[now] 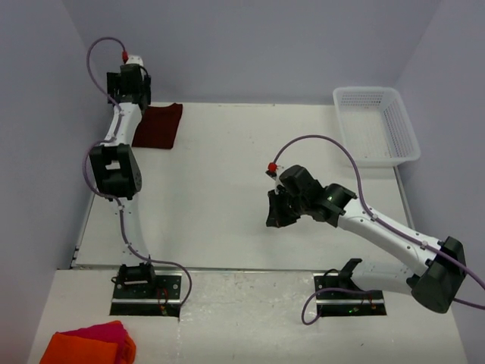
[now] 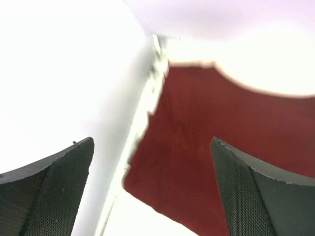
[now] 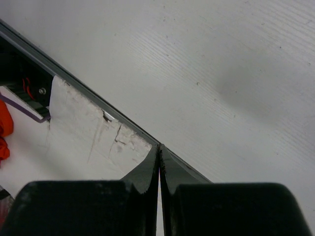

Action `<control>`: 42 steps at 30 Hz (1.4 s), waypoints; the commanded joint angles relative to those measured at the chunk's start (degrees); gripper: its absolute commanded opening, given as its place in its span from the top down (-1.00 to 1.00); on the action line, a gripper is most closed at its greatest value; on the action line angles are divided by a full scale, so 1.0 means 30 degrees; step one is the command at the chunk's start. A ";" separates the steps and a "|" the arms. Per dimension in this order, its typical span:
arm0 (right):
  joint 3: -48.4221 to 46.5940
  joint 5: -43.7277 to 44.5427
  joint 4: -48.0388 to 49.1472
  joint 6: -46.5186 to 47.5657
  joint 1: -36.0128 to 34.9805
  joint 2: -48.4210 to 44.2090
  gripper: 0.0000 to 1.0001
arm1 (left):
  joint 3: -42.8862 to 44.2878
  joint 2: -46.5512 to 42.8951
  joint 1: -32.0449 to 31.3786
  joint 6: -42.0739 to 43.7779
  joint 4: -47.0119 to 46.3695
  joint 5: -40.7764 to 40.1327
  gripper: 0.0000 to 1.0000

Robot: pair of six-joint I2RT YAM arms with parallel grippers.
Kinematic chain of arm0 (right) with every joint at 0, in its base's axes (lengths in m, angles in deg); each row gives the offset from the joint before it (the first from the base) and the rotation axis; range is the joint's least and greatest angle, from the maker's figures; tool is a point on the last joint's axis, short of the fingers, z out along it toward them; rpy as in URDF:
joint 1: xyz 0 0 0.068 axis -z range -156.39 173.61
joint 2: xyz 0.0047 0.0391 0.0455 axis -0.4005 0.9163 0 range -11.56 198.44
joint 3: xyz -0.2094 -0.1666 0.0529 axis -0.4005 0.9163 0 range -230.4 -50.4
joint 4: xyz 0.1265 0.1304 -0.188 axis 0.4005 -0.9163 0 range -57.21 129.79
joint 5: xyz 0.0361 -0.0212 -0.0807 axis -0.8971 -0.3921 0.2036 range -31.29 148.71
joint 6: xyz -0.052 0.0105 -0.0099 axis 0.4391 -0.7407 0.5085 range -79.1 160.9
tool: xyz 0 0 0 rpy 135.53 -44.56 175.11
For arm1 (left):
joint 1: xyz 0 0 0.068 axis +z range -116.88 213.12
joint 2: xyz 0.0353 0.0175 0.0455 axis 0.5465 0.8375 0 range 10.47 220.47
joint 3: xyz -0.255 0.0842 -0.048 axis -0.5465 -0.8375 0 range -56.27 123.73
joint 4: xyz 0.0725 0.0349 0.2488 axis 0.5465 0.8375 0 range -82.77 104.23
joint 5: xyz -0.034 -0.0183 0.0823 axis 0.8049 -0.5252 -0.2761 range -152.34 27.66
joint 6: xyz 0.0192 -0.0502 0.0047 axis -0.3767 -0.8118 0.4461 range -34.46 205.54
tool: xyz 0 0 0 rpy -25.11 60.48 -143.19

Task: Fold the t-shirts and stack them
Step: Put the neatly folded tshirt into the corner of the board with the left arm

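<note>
A folded dark maroon t-shirt point(image 1: 159, 126) lies at the far left corner of the white table. It fills the middle of the left wrist view point(image 2: 221, 142). My left gripper point(image 1: 130, 89) hangs high up by its left edge, jaws wide open and empty point(image 2: 152, 147). My right gripper point(image 1: 276, 214) is over the middle of the table, jaws shut with nothing between them point(image 3: 159, 147).
A white plastic basket point(image 1: 376, 124) stands at the far right corner. Bright orange and pink cloths point(image 1: 89, 344) lie on the near left ledge, in front of the left arm's base. The table's near edge point(image 3: 98, 105) runs on the near side of the right gripper.
</note>
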 commanded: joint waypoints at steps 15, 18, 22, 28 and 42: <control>0.1335 -0.0093 0.1275 -0.0506 0.0001 -0.1463 1.00 | -0.0603 -0.4111 -0.3615 -0.4460 0.1767 0.1162 1.00; 0.0486 -0.0329 0.0371 -0.0035 0.0001 -0.0818 1.00 | -0.1670 -0.3943 -0.4991 -0.5258 0.1438 -0.1256 1.00; -0.0803 -0.0680 -0.0718 -0.0061 0.0001 -0.0346 1.00 | -0.0150 -0.2185 -0.5463 -0.6110 0.3517 -0.3551 1.00; -0.0777 -0.0654 -0.0894 -0.1058 0.0001 -0.0725 1.00 | -0.0232 -0.1097 -0.3653 -0.6463 0.4167 -0.2476 1.00; 0.0279 0.0517 0.0540 -0.1235 0.0001 -0.0202 1.00 | -0.1903 -0.1360 -0.1039 -0.5580 0.2115 0.5613 1.00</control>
